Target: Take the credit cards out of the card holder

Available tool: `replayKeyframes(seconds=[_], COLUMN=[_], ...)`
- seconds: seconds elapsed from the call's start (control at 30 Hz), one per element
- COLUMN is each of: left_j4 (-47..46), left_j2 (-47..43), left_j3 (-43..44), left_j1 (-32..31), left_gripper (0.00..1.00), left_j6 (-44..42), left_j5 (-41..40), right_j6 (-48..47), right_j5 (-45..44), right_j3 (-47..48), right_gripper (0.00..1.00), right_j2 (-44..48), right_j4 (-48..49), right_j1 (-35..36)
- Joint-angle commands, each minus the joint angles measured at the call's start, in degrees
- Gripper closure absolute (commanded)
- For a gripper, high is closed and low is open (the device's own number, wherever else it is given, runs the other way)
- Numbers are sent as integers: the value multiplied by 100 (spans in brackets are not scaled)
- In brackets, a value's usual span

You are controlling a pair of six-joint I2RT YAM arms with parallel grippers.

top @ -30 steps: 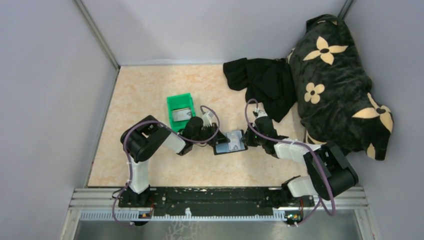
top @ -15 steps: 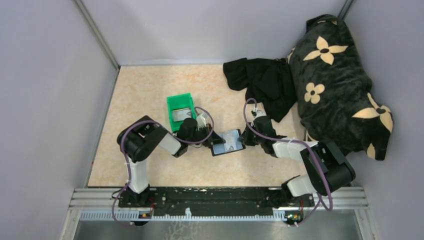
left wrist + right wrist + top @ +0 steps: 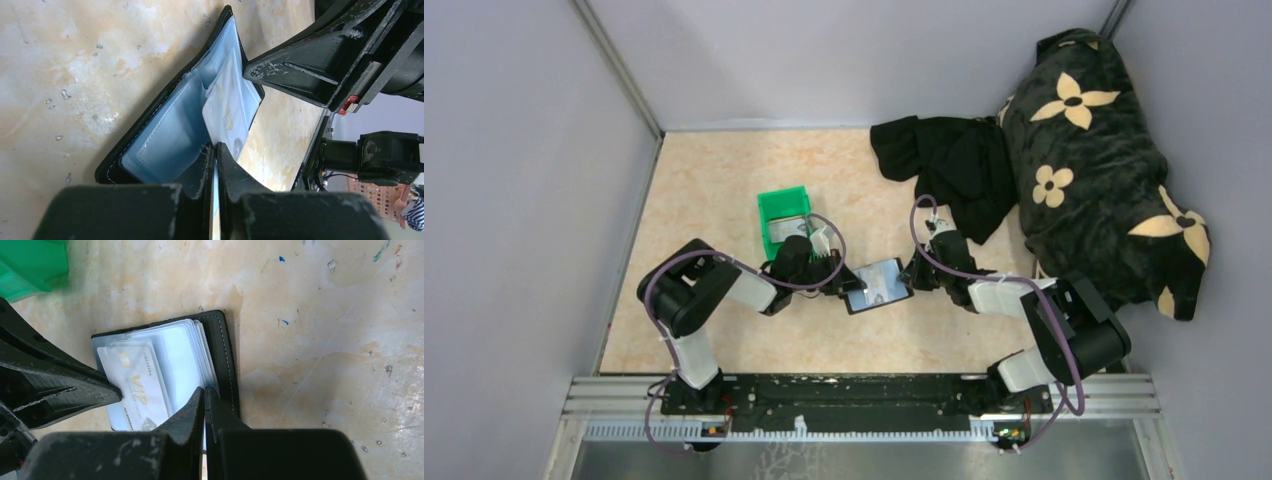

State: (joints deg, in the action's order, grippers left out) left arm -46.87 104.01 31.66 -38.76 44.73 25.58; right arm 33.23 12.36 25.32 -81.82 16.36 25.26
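Observation:
The black card holder lies open on the table between my grippers, its glossy blue sleeves up. A pale grey-white credit card with gold "VIP" lettering sticks partly out of a sleeve towards the left arm. My left gripper is shut on that card's edge. My right gripper is shut on the holder's right-hand edge at the sleeves. I cannot make out the gold-brown card.
A green plastic bin stands just behind the left gripper with something flat and pale in it; its corner shows in the right wrist view. A black cloth and a flowered black cushion fill the back right. Walls enclose the table.
The left arm has drawn back to the left, and its gripper now sits at the holder's left edge. The holder has shifted slightly left and tilted. The right gripper followed it.

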Motion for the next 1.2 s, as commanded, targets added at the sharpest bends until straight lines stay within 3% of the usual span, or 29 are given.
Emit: replayKeyframes(seconds=[0.0,0.13,0.4,0.47,0.57,0.87,1.17], left_j4=[266,65,-56,-28,53,-67,628], left_j2=[-47,113,387,415,422,-45,-812], left_j3=[-83,-34,245,315,409,-12,-475], left_j1=[49,49,44,44,45,185,481], left_gripper=[92,81,79,81,100,100,100], left_j6=[-223,-114,70,62,60,124,-311], left_j5=[-6,110,339,370,389,400,143], right_j6=[-180,-183,-147,-135,-121,-126,-184], right_j5=[-181,-159,-54,-58,-68,-44,22], right_j3=[-1,-40,-139,-167,-205,-196,-82], right_gripper=[100,100,100,100,100,100,100], right_j2=[-256,-247,-198,-203,-237,-350,-502], right_j4=[-537,-516,-390,-369,-340,-239,-170], right_j1=[-38,-41,-38,-40,-44,-43,-38])
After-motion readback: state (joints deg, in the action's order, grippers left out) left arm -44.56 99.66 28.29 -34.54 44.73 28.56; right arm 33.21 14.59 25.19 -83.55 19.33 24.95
